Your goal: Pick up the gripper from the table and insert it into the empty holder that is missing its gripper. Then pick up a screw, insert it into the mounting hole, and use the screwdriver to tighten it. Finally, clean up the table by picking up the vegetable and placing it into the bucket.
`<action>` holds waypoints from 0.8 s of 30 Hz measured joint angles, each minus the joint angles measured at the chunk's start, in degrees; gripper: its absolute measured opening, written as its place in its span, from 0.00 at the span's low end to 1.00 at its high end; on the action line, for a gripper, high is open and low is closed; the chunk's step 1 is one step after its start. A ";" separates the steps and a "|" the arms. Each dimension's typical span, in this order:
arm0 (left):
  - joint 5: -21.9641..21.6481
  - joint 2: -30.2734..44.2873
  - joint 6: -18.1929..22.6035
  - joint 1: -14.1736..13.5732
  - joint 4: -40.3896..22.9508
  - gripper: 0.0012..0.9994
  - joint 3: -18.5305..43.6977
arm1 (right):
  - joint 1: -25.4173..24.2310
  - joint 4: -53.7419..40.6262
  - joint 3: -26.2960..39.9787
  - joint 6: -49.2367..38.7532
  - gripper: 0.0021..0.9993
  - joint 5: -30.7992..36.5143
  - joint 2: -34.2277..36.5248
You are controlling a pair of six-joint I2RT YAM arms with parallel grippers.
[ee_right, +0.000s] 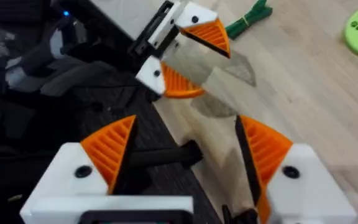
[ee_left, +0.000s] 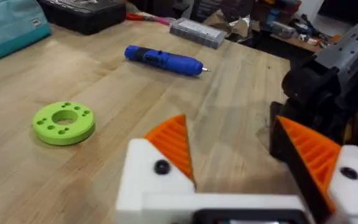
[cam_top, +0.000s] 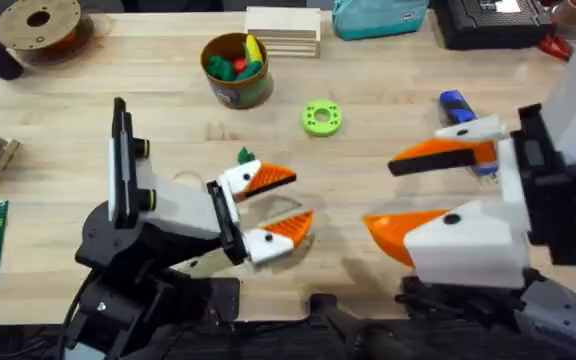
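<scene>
From above, the left gripper (cam_top: 276,206), white blocks with orange ribbed wedge pads, sits low over the near middle of the pale wooden table (cam_top: 168,90), its two fingers spread apart with nothing between them. The right gripper (cam_top: 423,195), of the same make, looms large at the near right, its fingers also wide apart and empty. Both of its white blocks carry their orange wedges, as do those of the left one.

The small dark green leafy toy vegetable (cam_top: 245,156) lies on the wood just beyond the left gripper's far finger. The right wrist view shows it more fully as a slim green sprig (ee_right: 247,20) beside the left gripper (ee_right: 188,56), whose fingers stand apart above the bare wood.

The blue pen-shaped electric screwdriver (cam_top: 461,112) is partly hidden behind the right gripper's far finger in the overhead view; the left wrist view shows it whole (ee_left: 163,60), lying flat with its thin metal tip pointing right, well apart from the lime-green plastic ring (ee_left: 64,122) with small holes around it. That ring (cam_top: 321,117) lies between the screwdriver and the round bucket (cam_top: 236,70) with its yellow-green rim, which stands at the far middle holding green, red and yellow toy produce.

No writing is legible anywhere.
</scene>
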 joint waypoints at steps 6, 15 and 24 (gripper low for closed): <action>-1.73 0.00 0.33 0.00 0.15 0.01 0.00 | 0.00 -0.84 -0.37 0.00 0.93 -0.89 0.52; -3.64 0.00 0.35 0.00 0.33 0.01 0.00 | -0.02 -0.77 -0.37 0.12 0.93 2.71 4.64; -4.19 0.00 0.34 0.00 0.37 0.01 0.00 | -13.89 1.17 -0.37 0.91 0.93 11.82 10.90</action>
